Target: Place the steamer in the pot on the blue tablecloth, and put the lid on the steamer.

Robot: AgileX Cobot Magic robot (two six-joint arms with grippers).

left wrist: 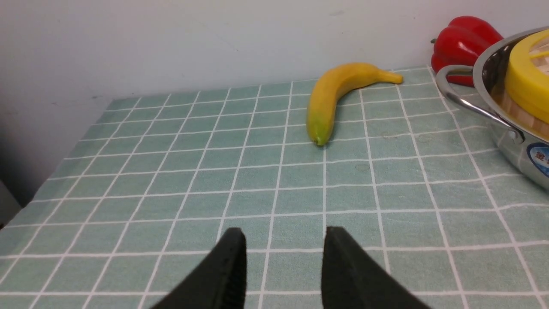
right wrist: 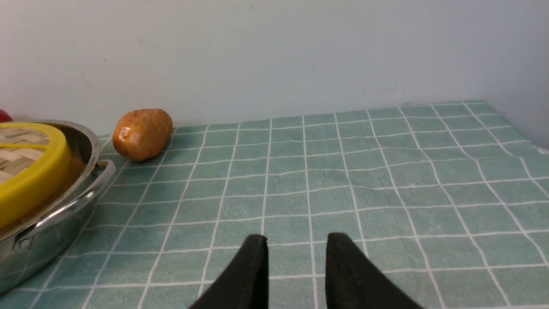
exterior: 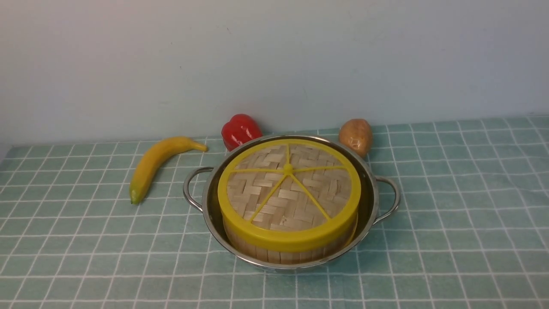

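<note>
The steel pot [exterior: 369, 201] stands on the blue tablecloth [exterior: 463, 223] with the steamer [exterior: 291, 253] inside it. The woven lid [exterior: 288, 193] with its yellow rim lies flat on the steamer. Neither gripper shows in the front view. In the left wrist view my left gripper [left wrist: 284, 240] hovers open over bare cloth, well away from the pot [left wrist: 510, 137]. In the right wrist view my right gripper [right wrist: 297, 245] stands open with nothing between its fingers, off to the side of the pot [right wrist: 55, 214] and lid [right wrist: 30, 180].
A banana [exterior: 156, 163] lies to the left of the pot. A red pepper [exterior: 240, 130] and a potato [exterior: 356, 135] sit behind it by the wall. The cloth's left edge [left wrist: 25, 201] drops off near the left gripper.
</note>
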